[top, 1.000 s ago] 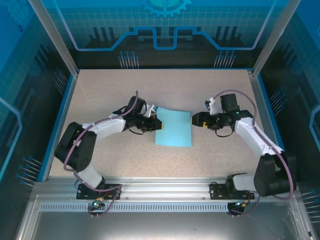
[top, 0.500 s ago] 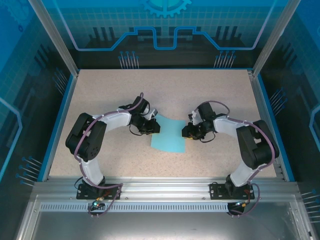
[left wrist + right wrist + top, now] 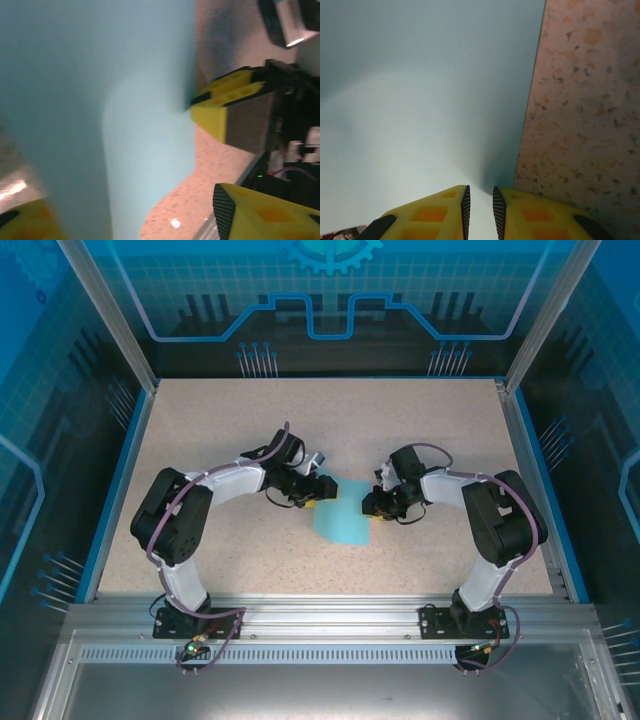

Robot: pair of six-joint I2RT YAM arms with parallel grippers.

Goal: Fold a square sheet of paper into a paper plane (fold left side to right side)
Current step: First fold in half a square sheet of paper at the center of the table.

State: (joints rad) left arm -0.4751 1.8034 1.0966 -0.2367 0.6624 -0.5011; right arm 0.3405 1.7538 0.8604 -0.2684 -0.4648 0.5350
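Note:
The square sheet of paper (image 3: 345, 520) is plain turquoise and lies bowed on the speckled table (image 3: 220, 420) between the two arms. In the left wrist view the paper (image 3: 100, 100) curves up across the left half. My left gripper (image 3: 322, 490) stands open at the sheet's left side, jaws wide apart (image 3: 145, 220), with nothing pinched. My right gripper (image 3: 370, 506) sits at the sheet's right edge. Its jaws (image 3: 480, 200) are drawn close, a narrow strip of paper (image 3: 420, 100) running between the pads. From the left wrist its yellow fingers (image 3: 225, 95) meet the paper's edge.
A blue rim (image 3: 130, 460) and clear panels wall in the table on three sides. Bare speckled surface lies behind (image 3: 330, 410) and in front (image 3: 330, 570) of the paper. The arm bases stand on the metal rail (image 3: 320, 625) at the near edge.
My left gripper has opened and let go of the paper's left side. My right gripper closed on the right edge and moved left. The sheet now bows, looking narrower.

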